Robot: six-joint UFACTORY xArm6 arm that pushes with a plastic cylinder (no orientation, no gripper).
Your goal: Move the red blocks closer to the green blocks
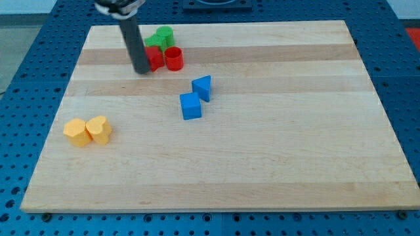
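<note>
My tip rests on the board at the view's top left, touching the left side of a red block. A red cylinder stands just right of that red block. Two green blocks sit right behind the red ones: one at the top and one partly hidden behind the rod and the red block. The reds and greens form one tight cluster.
A blue cube and a blue triangular block lie near the board's middle. Two yellow blocks sit side by side at the view's left. The wooden board has edges all round.
</note>
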